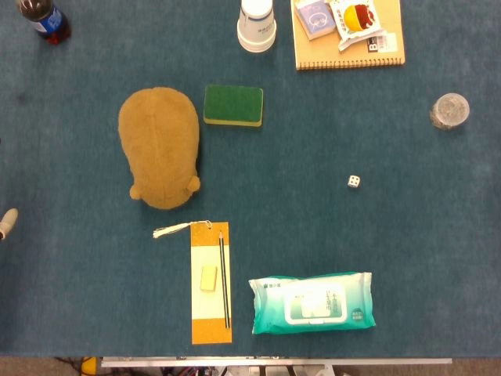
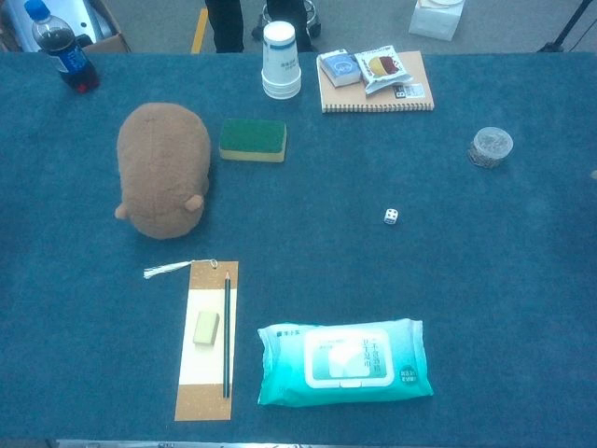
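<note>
Brown plush (image 1: 159, 147) lies left of centre, nearest the left hand (image 1: 7, 223); only a pale tip of that hand shows at the left edge, so I cannot tell its fingers' state. The right hand (image 2: 593, 174) is a sliver at the chest view's right edge, equally untellable, near a clear cup (image 2: 490, 147). Between them lie a sponge (image 1: 233, 105), a die (image 1: 355, 181) and, at lower centre, wipes (image 1: 311, 302) whose label is too small to read

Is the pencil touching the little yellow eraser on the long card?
Apart. In the head view a strip of pale card shows between the pencil and the eraser; the chest view shows the same gap.
</note>
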Tool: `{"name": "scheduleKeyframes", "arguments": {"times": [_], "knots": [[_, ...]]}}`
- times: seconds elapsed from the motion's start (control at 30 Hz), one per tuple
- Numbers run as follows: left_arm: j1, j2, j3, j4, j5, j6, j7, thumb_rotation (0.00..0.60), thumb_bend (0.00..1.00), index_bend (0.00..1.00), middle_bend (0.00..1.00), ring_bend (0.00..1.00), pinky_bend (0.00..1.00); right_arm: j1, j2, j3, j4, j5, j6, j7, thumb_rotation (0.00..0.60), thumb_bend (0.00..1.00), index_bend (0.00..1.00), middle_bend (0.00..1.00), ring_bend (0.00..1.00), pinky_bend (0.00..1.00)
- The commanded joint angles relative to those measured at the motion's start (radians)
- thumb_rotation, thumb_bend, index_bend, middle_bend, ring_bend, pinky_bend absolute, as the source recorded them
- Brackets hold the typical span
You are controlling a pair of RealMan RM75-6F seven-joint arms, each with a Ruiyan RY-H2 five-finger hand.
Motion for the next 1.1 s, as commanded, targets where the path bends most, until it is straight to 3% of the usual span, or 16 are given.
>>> {"name": "scheduleKeyframes", "arguments": {"times": [0.03, 0.47, 0.6, 0.73, 0.8, 0.93, 1.1], "knots": [[-0.001, 0.002, 0.002, -0.002, 0.002, -0.003, -0.003, 0.600, 0.23, 0.00, 0.00, 0.00, 0.26, 0.003, -0.005, 0.002, 0.006, 0.004, -0.003, 0.005, 0.600, 0.01, 0.02, 0.06, 0.04, 0.28], [0.027, 0.011, 0.015, -0.017, -0.004, 0.016, -0.002, 0.600, 0.23, 0.00, 0.00, 0.00, 0.26, 0.063, 0.002, 0.004, 0.001, -0.011, -0.071, -0.005, 0.600, 0.01, 0.03, 0.11, 0.05, 0.28], [0.034, 0.009, 0.016, -0.009, -0.001, 0.026, -0.013, 0.600, 0.23, 0.00, 0.00, 0.00, 0.26, 0.087, 0.016, -0.002, -0.032, -0.023, -0.105, -0.055, 0.600, 0.01, 0.05, 0.24, 0.10, 0.28], [0.031, 0.005, 0.013, 0.005, -0.002, 0.021, -0.034, 0.600, 0.23, 0.00, 0.00, 0.00, 0.26, 0.123, 0.047, -0.002, -0.099, -0.010, -0.176, -0.140, 0.600, 0.09, 0.07, 0.40, 0.26, 0.28], [0.027, 0.002, 0.013, 0.014, -0.001, 0.014, -0.038, 0.600, 0.23, 0.00, 0.00, 0.00, 0.26, 0.146, 0.070, -0.003, -0.148, 0.010, -0.227, -0.205, 0.600, 0.13, 0.08, 0.45, 0.31, 0.35], [0.028, -0.005, 0.013, 0.025, 0.000, 0.014, -0.050, 0.600, 0.23, 0.00, 0.00, 0.00, 0.26, 0.194, 0.108, 0.001, -0.242, 0.072, -0.333, -0.339, 0.600, 0.21, 0.08, 0.50, 0.38, 0.62], [0.035, -0.010, 0.014, 0.036, -0.001, 0.021, -0.064, 0.600, 0.23, 0.00, 0.00, 0.00, 0.25, 0.269, 0.130, 0.012, -0.329, 0.185, -0.459, -0.513, 0.600, 0.23, 0.08, 0.53, 0.55, 0.80]]}}
